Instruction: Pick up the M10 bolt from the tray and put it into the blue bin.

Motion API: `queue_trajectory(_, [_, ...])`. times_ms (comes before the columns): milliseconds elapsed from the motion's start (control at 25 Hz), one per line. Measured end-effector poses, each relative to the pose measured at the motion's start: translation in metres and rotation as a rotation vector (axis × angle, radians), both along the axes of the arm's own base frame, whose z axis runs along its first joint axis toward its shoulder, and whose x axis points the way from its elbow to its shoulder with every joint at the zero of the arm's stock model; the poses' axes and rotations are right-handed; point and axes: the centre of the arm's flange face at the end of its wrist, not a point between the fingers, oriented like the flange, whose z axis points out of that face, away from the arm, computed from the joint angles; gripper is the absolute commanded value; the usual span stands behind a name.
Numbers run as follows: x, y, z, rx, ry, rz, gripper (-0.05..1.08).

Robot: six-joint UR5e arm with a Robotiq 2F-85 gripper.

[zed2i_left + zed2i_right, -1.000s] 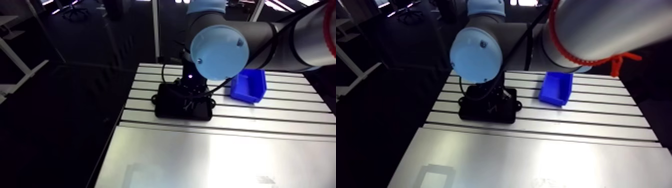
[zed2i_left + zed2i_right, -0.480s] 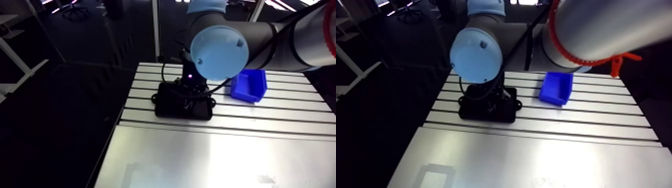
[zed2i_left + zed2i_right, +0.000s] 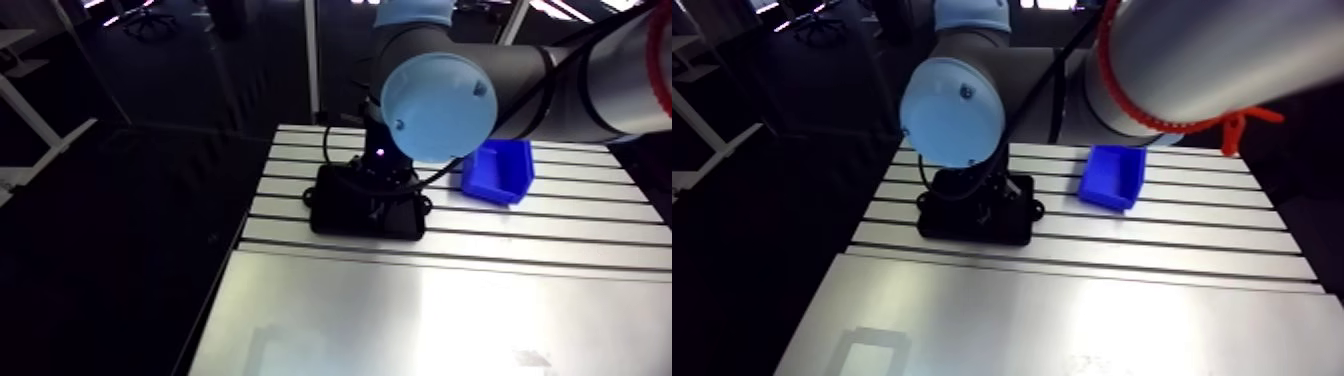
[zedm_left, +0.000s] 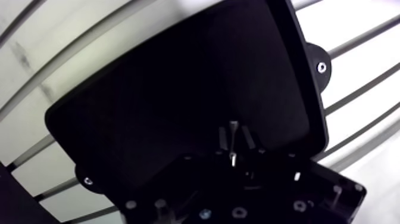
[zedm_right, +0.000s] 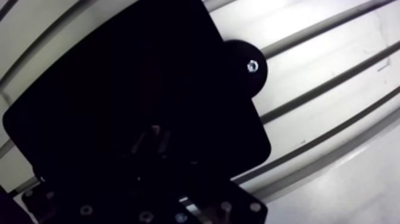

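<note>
**Desk:** What sits at the left of the slotted aluminium table (image 3: 560, 215)?

**Photographer:** A shallow black rectangular plastic tray (image 3: 335, 210). It lies flat on the slots toward the table's far left, with its long side running across. Round black lugs (image 4: 320, 67), each with a screw, stick out at its two ends.

**Desk:** And the robot?

**Photographer:** The grey arm (image 3: 580, 90) reaches in from the right, with its large light-blue joint cap (image 3: 438, 105) nearest the camera. The dark Robotiq gripper (image 4: 234, 138) hangs straight down and sits low in the tray, over its right half.

**Desk:** Where is the bolt?

**Photographer:** In the wrist view a slim pale metal bolt (image 4: 234, 126) shows right at the gripper's tip. It is inside the tray, against the dark floor. The arm view hides it behind the wrist.

**Desk:** Clenched or released?

**Photographer:** Cannot tell. The tip is dark against a dark tray, and nothing shows whether the bolt is grasped.

**Desk:** Farther right?

**Photographer:** The small blue plastic bin (image 3: 497, 172) stands on the slots to the right of the tray and a little farther back, apart from it. The near part of the table is smooth, bright metal.
</note>
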Motion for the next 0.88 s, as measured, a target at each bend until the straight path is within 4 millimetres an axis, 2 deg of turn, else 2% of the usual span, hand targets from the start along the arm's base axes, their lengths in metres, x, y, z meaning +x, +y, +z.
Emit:
queue_trajectory(280, [0.000,0.000,0.001,-0.003,0.002,0.003,0.86])
queue_trajectory(480, [-0.002,0.000,0.010,-0.006,0.026,0.012,0.87])
queue_trajectory(880, [0.002,-0.004,0.054,-0.014,0.081,0.113,0.98])
